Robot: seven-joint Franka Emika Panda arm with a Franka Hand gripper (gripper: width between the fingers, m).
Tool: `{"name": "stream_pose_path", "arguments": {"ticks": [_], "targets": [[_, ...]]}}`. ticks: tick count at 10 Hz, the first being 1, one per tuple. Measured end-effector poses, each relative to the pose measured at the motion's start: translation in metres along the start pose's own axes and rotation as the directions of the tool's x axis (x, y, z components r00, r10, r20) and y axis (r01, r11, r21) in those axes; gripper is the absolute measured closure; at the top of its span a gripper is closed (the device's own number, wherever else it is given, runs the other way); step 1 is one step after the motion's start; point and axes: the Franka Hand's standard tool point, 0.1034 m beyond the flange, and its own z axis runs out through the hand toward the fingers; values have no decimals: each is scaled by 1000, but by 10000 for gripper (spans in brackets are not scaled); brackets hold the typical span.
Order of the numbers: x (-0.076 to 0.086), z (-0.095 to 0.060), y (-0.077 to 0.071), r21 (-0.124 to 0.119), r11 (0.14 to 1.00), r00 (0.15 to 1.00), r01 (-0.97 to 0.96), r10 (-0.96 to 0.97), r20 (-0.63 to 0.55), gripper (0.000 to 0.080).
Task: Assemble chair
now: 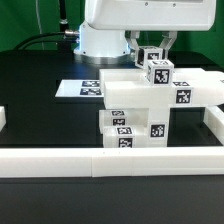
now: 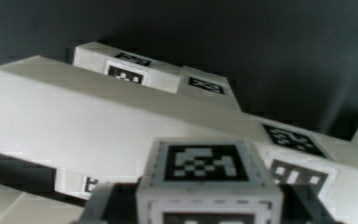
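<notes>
The tool (image 1: 152, 52) grips 1 tagged block (image 1: 157, 72) above the chair (image 1: 150, 105).

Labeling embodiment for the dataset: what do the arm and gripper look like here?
The arm is glossy white with rounded, bulky housings and a darker seam between segments. The gripper has grey fingers below the white body. Black cables trail across the black table behind the base. No markings are legible on the arm itself.
</notes>
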Motion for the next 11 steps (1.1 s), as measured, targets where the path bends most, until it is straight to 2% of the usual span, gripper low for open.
{"name": "stream_pose_path", "arguments": {"ticks": [1, 9, 11], "targets": [[2, 0, 2, -8, 1000, 1000, 0, 0, -16, 517], [2, 0, 2, -7, 999, 999, -35, 34, -17, 517], [2, 0, 2, -4, 978, 978, -207, 206, -18, 517]]}}
